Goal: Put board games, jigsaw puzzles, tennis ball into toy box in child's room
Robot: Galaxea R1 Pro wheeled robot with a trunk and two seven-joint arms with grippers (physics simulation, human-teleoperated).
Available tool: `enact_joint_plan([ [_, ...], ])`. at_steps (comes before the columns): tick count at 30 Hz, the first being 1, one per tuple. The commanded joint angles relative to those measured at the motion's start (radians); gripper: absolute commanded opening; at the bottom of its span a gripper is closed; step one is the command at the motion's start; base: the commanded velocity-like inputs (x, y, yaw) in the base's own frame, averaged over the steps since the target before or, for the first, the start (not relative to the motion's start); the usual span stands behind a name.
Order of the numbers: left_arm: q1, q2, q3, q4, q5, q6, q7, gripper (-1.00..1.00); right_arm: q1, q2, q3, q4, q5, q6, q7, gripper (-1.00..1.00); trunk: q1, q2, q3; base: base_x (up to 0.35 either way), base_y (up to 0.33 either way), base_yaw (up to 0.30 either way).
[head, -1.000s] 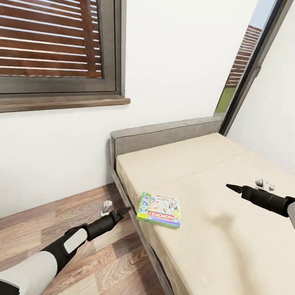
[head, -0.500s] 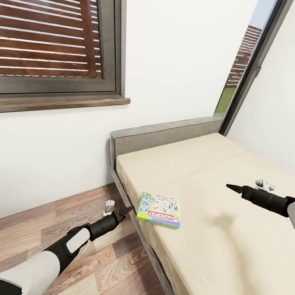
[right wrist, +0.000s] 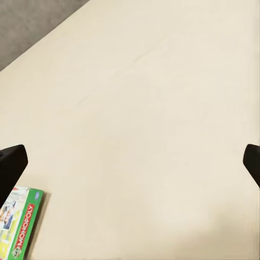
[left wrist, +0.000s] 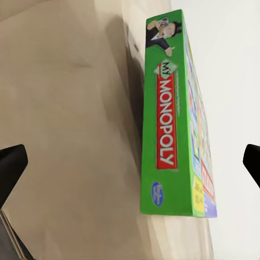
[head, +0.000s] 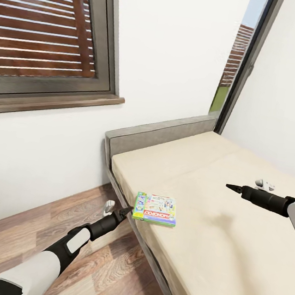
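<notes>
The Monopoly box [head: 155, 209] lies flat at the bed [head: 227, 251] edge, long side facing the wide-open left hand [head: 127, 210], just beside; right hand [head: 230, 187], also wide, hovers farther off.

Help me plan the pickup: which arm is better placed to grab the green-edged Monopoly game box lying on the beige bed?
Left. The left claw sits open right beside the green-edged Monopoly game box at the beige bed's near edge, with its green side straight ahead in the left wrist view. The right claw hovers farther off over bare mattress.
</notes>
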Motion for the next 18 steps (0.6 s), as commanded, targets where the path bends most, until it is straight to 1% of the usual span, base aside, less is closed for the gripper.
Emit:
enact_joint_plan([
  [1, -0.001, 0.000, -0.003, 0.000, 0.010, 0.009, 0.000, 1.00, -0.001, 0.000, -0.002, 0.000, 0.003, 0.005, 0.005, 1.00, 0.000, 0.000, -0.001, 0.000, 0.000, -0.054],
  [18, -0.001, 0.000, -0.002, 0.001, 0.011, 0.008, 0.003, 1.00, -0.001, 0.002, -0.002, 0.000, 0.003, 0.005, 0.005, 1.00, 0.000, 0.000, -0.001, 0.000, 0.000, -0.019],
])
